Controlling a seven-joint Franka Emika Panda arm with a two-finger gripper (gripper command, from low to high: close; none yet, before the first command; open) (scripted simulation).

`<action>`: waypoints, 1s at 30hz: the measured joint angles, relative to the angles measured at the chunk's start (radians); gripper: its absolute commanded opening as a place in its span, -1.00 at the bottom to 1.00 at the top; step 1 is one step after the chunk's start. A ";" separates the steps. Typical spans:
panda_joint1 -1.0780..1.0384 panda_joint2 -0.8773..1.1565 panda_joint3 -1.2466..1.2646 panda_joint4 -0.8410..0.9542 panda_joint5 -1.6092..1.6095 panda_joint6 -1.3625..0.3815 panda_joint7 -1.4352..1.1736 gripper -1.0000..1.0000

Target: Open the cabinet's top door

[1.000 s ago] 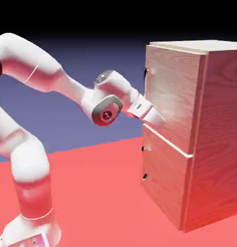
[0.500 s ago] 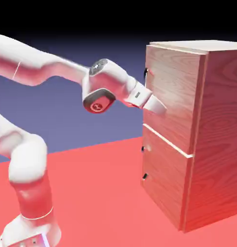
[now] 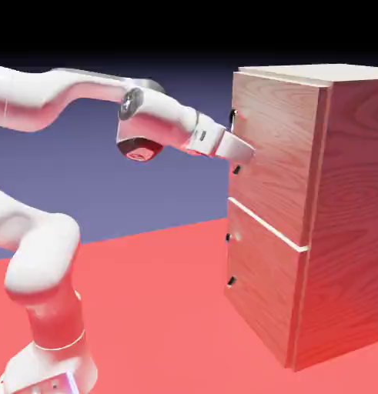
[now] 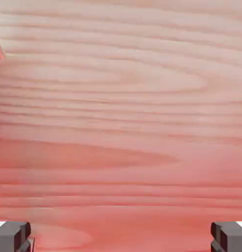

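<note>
The white robot arm's 2-finger gripper (image 3: 242,156) is spread wide, holding nothing, right up against the upper flat wood-grain door panel (image 3: 275,150) of the tall reddish wooden cabinet (image 3: 342,223); the door looks closed

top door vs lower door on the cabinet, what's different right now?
The top door is taller than the lower door. The gripper sits at the top door's front; nothing is near the lower door. The hand view shows only wood between wide-apart fingertips. Both look shut, same reddish grain.
</note>
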 measured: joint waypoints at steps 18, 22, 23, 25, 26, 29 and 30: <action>-0.213 -0.182 0.287 0.059 0.783 -0.057 -0.572 0.00; -0.230 -0.212 0.392 0.073 0.957 -0.003 -0.669 0.00; -0.229 -0.217 0.426 0.077 1.000 0.022 -0.688 0.00; -0.245 -0.234 0.467 0.084 1.087 0.030 -0.746 0.00; -0.256 -0.244 0.486 0.088 1.131 0.028 -0.779 0.00; -0.260 -0.282 0.456 0.064 1.261 0.035 -0.800 0.00; -0.261 -0.296 0.444 0.055 1.306 0.038 -0.806 0.00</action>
